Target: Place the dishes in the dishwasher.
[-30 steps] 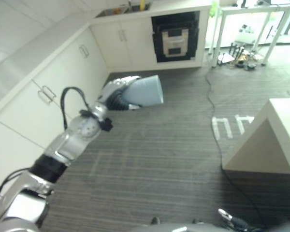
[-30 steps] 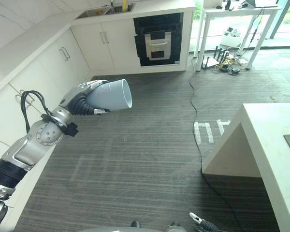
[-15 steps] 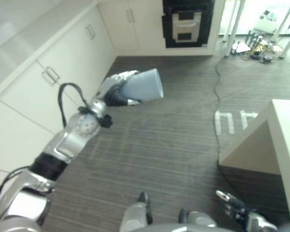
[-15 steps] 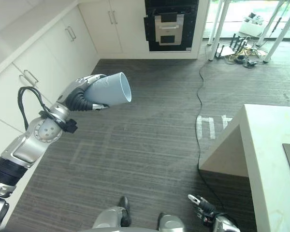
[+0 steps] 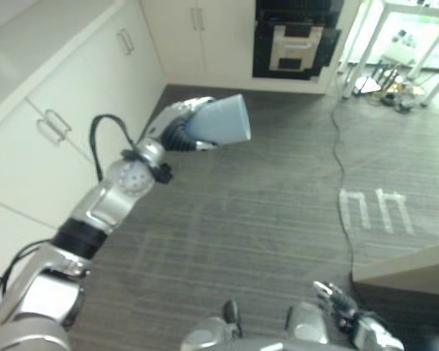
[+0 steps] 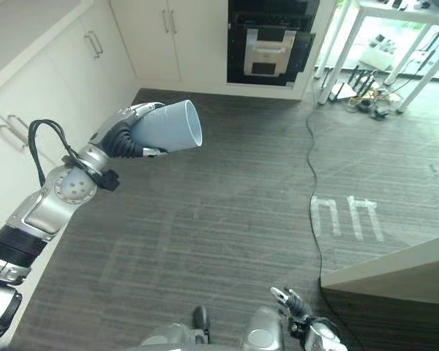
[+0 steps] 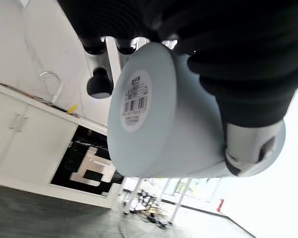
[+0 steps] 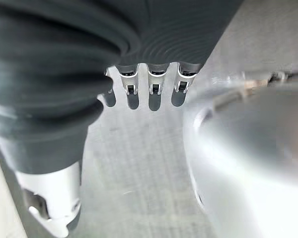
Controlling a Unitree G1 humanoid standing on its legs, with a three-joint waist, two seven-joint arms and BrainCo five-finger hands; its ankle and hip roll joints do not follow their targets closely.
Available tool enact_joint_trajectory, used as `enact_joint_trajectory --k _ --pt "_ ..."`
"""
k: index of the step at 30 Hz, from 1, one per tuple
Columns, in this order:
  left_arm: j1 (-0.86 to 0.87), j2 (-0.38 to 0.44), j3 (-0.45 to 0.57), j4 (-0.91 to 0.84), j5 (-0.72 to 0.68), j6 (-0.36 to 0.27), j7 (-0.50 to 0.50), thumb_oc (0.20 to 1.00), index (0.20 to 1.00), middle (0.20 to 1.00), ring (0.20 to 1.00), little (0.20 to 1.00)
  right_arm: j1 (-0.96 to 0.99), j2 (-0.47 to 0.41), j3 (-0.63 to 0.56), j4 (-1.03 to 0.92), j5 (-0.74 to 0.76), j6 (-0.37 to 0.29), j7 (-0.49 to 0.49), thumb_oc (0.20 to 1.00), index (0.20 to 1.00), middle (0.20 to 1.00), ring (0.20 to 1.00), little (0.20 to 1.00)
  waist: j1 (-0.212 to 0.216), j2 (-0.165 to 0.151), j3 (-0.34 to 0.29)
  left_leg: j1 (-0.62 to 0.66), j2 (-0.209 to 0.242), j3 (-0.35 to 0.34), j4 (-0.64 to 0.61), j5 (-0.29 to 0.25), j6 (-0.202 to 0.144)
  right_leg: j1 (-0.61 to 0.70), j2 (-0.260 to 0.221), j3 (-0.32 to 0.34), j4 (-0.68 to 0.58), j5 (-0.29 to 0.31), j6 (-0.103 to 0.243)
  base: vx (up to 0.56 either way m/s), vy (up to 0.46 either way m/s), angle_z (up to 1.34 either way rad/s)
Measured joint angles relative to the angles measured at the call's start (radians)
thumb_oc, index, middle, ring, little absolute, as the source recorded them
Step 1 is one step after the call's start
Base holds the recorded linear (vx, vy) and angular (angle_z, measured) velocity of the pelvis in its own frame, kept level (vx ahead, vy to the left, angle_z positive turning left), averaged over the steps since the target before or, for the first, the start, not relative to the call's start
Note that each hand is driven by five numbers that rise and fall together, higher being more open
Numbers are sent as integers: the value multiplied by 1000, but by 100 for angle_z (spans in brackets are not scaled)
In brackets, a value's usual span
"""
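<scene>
The carry to the dishwasher (image 6: 271, 44) at the far cabinets called for a steady, level arm so the pale blue cup (image 6: 168, 128) would not slip. The left hand (image 6: 124, 139) had its fingers curled round the cup, lying sideways above the floor. The right hand (image 6: 293, 303) hung low, fingers straight and empty.

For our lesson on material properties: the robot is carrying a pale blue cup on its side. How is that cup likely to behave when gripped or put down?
The cup looks rigid; its wall keeps shape under the left robot hand. Its smooth, tapered sides may be slippery, so it could slide out mouth-first. Laid on its side it would probably roll in a curve; upright on its narrower base it may tip fairly easily.
</scene>
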Motion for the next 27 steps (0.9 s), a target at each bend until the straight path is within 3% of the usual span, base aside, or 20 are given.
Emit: enact_joint_trajectory --k 1,2,3,4,6,8,9,10,11,13,14,15,16,17,19,20,21,23,24,27 --pt "1 -1 -6 0 6 0 0 200 200 200 200 200 5 0 0 13 0 -1 -1 1000 1000 1000 1000 1000 1 0 0 6 -8 2 21 -6 -9 0 4 -13 -29 16 -26 455 -131 36" --pt "4 -14 11 -38 12 22 -5 200 200 200 200 200 47 -29 22 -22 5 8 1 1000 1000 1000 1000 1000 7 15 -12 5 1 -39 35 -132 -72 -80 43 18 -18 0 -21 630 -195 42" --pt "-71 -18 4 -73 11 27 8 200 200 200 200 200 51 -71 28 -68 31 9 -9 1000 1000 1000 1000 1000 -40 -14 -5 -10 -46 -46 51 -141 37 -185 51 61 -466 82 -9 524 -183 50" --pt "-80 -17 -38 -74 11 -3 -12 200 200 200 200 200 56 -68 3 -11 37 14 -12 1000 1000 1000 1000 1000 -87 -30 0 37 -64 -58 67 -173 20 -226 43 101 -664 192 7 616 -258 54" --pt "-59 -2 -66 -40 8 -37 -21 200 200 200 200 200 99 -62 -10 82 37 15 -14 1000 1000 1000 1000 1000 -94 -24 -27 132 -63 -92 128 -294 -11 -229 7 145 -590 253 19 529 -301 42" --pt "-36 2 -61 -37 -5 -43 -21 200 200 200 200 200 114 -62 -8 92 37 18 -16 1000 1000 1000 1000 1000 -84 5 -53 168 -34 -95 137 -326 -18 -213 8 106 -455 258 0 291 -214 35" --pt "-23 2 -64 -36 -18 -41 -24 200 200 200 200 200 105 -59 -4 90 38 14 -12 1000 1000 1000 1000 1000 -83 18 -65 205 -10 -86 163 -341 -61 -144 23 85 -428 345 -61 286 -219 40" --pt "-17 -14 -65 -29 -29 -38 -27 200 200 200 200 200 69 -64 -4 89 38 10 -12 1000 1000 1000 1000 1000 -88 32 -65 195 14 -82 228 -334 -105 -130 39 81 -412 398 -160 349 -269 30" --pt "-5 -22 -64 -31 -29 -38 -34 200 200 200 200 200 29 -66 -4 84 38 4 -11 1000 1000 1000 1000 1000 -77 29 -64 165 31 -73 287 -327 -131 -105 48 84 -411 365 -192 362 -288 18" --pt "23 -32 -60 -60 -29 -31 -36 200 200 200 200 200 -30 -79 -4 65 36 -9 -6 1000 1000 1000 1000 1000 -76 29 -58 165 60 -53 279 -248 -130 -45 84 76 -350 262 -189 277 -274 -19" --pt "33 -21 -57 -84 -29 -24 -32 200 200 200 200 200 -36 -81 7 56 28 -10 0 1000 1000 1000 1000 1000 -79 28 -65 162 96 -61 368 -199 -185 1 104 60 -324 199 -189 357 -436 -22" --pt "33 -21 -50 -98 -29 -24 -28 200 200 200 200 200 -37 -86 12 49 26 -10 3 1000 1000 1000 1000 1000 -83 26 -68 151 102 -63 391 -169 -196 3 104 58 -311 176 -190 436 -558 -6" --pt "46 -22 -19 -122 -29 -24 -24 200 200 200 200 200 -58 -91 12 71 -3 -4 13 1000 1000 1000 1000 1000 -74 18 -64 88 102 -95 525 -106 -252 -4 103 33 -260 107 -230 365 -435 -22" --pt "78 -30 9 -128 -30 -24 -23 200 200 200 200 200 -56 -86 9 130 -29 1 15 1000 1000 1000 1000 1000 -51 11 -67 -90 134 -122 838 127 -256 22 112 45 -258 52 -265 370 -258 -28" --pt "90 -23 18 -112 -30 -25 -32 200 200 200 200 200 -54 -74 1 186 -44 17 17 1000 1000 1000 1000 1000 -24 -26 -58 -267 138 -91 972 7 -173 104 127 71 -316 51 -264 336 -10 -43" --pt "97 -19 21 -93 -30 -25 -41 200 200 200 200 200 -51 -70 -1 210 -48 18 21 1000 1000 1000 1000 1000 -19 -37 -56 -312 112 -74 809 -71 -120 190 143 88 -400 64 -246 362 87 -60" --pt "112 -8 33 -91 -31 -23 -42 200 200 200 200 200 -57 -70 0 222 -58 19 25 1000 1000 1000 1000 1000 -17 -45 -55 -306 86 -55 598 -85 -97 256 151 107 -456 73 -229 353 102 -66" --pt "118 13 57 -95 -32 -23 -40 200 200 200 200 200 -67 -70 11 220 -67 17 28 1000 1000 1000 1000 1000 -10 -30 -61 -321 45 -75 221 -49 -102 367 184 162 -546 72 -211 439 135 -101" --pt "118 12 65 -86 -33 -20 -36 200 200 200 200 200 -75 -72 39 221 -82 18 28 1000 1000 1000 1000 1000 -6 -18 -65 -351 36 -141 92 -22 -106 418 197 199 -589 67 -202 628 157 -110" --pt "170 10 90 -70 -34 -19 -35 200 200 200 200 200 -73 -76 43 222 -100 34 29 1000 1000 1000 1000 1000 5 7 -75 -412 63 -217 -56 22 -127 512 200 286 -639 32 -143 484 122 -109"
